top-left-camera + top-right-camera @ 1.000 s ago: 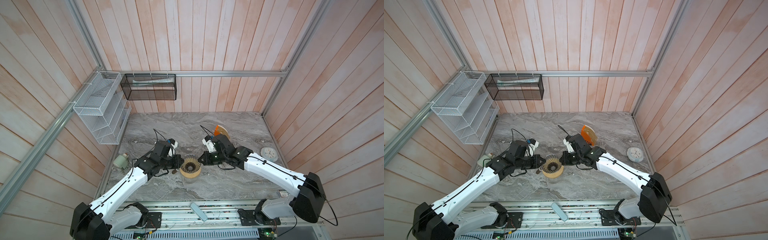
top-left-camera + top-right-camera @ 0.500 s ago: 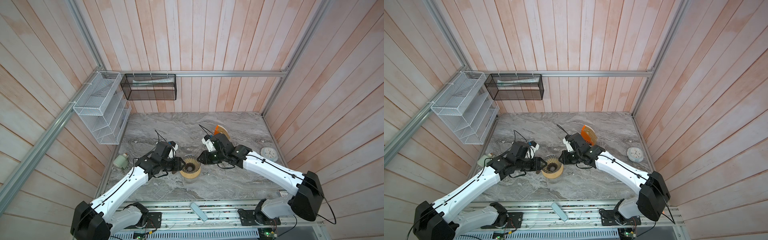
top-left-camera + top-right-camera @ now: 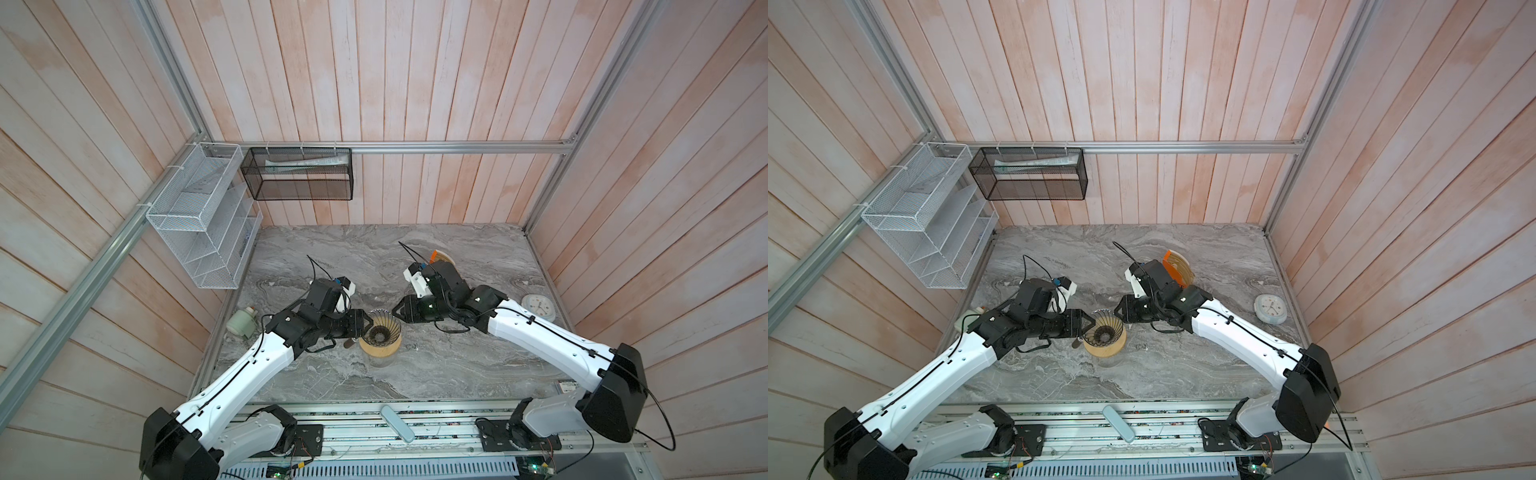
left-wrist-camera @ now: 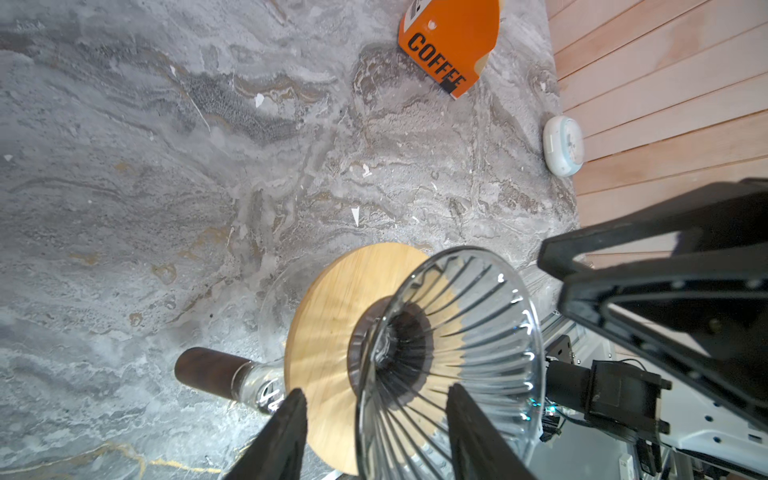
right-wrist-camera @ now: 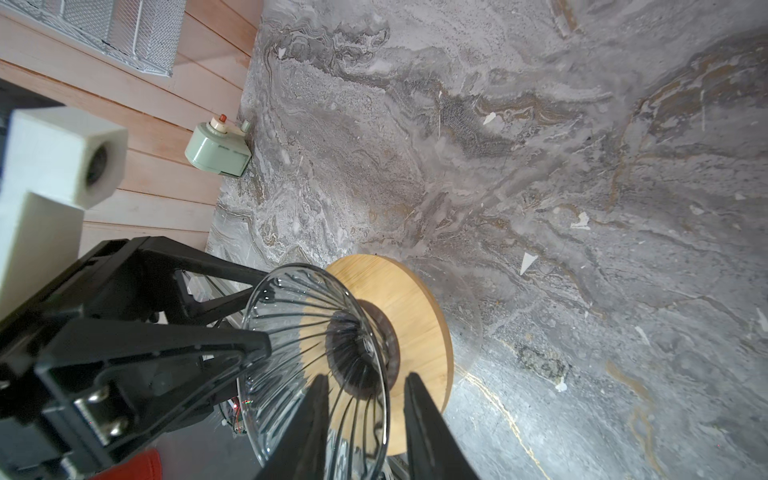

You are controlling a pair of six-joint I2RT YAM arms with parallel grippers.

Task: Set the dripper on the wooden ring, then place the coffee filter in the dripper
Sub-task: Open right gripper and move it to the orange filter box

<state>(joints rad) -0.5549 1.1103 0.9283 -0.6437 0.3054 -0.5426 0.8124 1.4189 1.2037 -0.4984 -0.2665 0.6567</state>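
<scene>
The smoky ribbed dripper stands in a pale wooden ring on a clear glass jug with a dark handle. The dripper holds no paper. My left gripper is open, and the dripper's rim passes between its spread fingers. From the opposite side my right gripper is open too, its fingers either side of the rim. The coffee filter shows only as a tan paper edge in the orange COFFEE stand at the back right.
A white round clock lies by the right wall. A pale green timer sits at the left edge. A white wire rack and a black mesh basket hang on the walls.
Both grippers were shut at the dripper's rim a second ago and have since opened. The arms have hardly moved, and the dripper stays on the ring.
</scene>
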